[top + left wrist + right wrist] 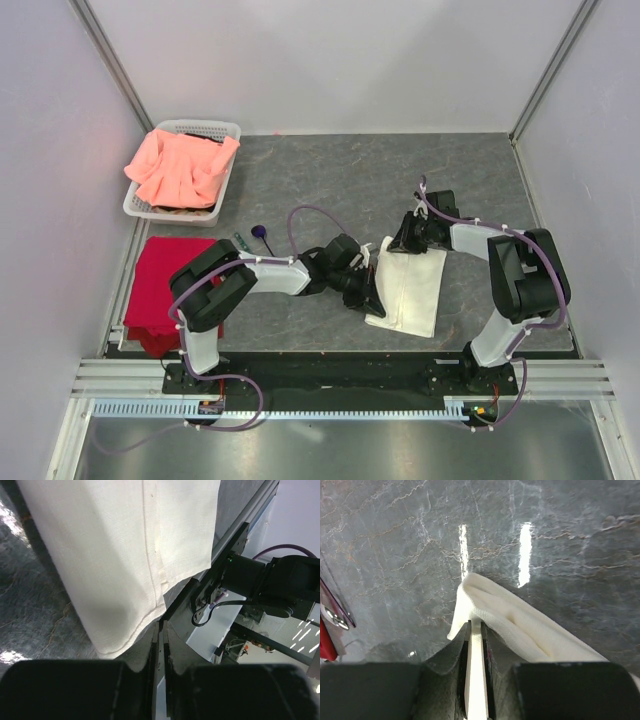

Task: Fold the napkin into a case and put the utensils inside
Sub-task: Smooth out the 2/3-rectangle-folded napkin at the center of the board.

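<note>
Flanking napkin (pixel 410 288): basket (pixel 229 132), red cloth (pixel 163 283).

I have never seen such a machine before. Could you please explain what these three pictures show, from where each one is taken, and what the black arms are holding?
The overhead picture looks down on two robot arms bolted to the near edge of a grey table. The other two pictures come from small cameras on each wrist, looking along its fingers. Only the right arm grips the napkin, a cream-white cloth already folded: the left gripper is shut and empty at its near edge, the right gripper pinches a far corner. To the left lie a red cloth, a white basket holding a pink cloth, and two small utensils, not yet in the napkin.
</note>
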Available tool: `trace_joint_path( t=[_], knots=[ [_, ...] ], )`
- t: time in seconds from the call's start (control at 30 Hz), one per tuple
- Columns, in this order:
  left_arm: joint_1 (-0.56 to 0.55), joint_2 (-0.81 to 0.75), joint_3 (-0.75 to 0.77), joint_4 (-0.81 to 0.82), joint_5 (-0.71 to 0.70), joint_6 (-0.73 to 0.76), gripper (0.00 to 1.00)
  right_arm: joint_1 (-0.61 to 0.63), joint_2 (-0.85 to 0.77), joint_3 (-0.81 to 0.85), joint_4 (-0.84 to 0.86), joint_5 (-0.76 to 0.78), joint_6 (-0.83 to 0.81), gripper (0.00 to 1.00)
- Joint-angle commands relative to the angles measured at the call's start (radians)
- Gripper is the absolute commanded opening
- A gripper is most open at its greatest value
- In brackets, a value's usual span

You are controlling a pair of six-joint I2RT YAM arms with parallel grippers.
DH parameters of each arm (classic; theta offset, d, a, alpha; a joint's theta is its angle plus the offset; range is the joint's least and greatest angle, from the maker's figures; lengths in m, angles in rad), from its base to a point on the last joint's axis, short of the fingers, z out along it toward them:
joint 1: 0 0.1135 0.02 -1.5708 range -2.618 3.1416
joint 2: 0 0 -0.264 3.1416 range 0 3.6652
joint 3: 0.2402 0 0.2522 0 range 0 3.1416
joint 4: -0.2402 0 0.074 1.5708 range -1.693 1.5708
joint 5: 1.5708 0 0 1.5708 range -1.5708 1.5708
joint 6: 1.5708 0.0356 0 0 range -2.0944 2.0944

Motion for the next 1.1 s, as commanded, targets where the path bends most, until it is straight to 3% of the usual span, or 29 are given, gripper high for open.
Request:
trace_joint_path(
  t=[0.0,0.27,0.63,1.07],
  knots=[
    [0.019,-0.052,0.029,-0.009,-0.001,0.022,0.13,-0.017,-0.010,-0.035,0.026,0.070,-0.078,0.20],
    [0.020,0.008,0.070,-0.020,0.016,0.031,0.14,-0.021,-0.044,0.006,-0.003,0.033,-0.079,0.21],
    [0.016,0.054,-0.008,0.052,0.006,0.012,0.13,-0.020,-0.225,0.008,-0.137,0.093,-0.069,0.25],
    [0.013,0.071,-0.025,0.063,0.019,0.014,0.13,-0.043,-0.085,-0.031,-0.077,0.280,-0.125,0.23]
  ],
)
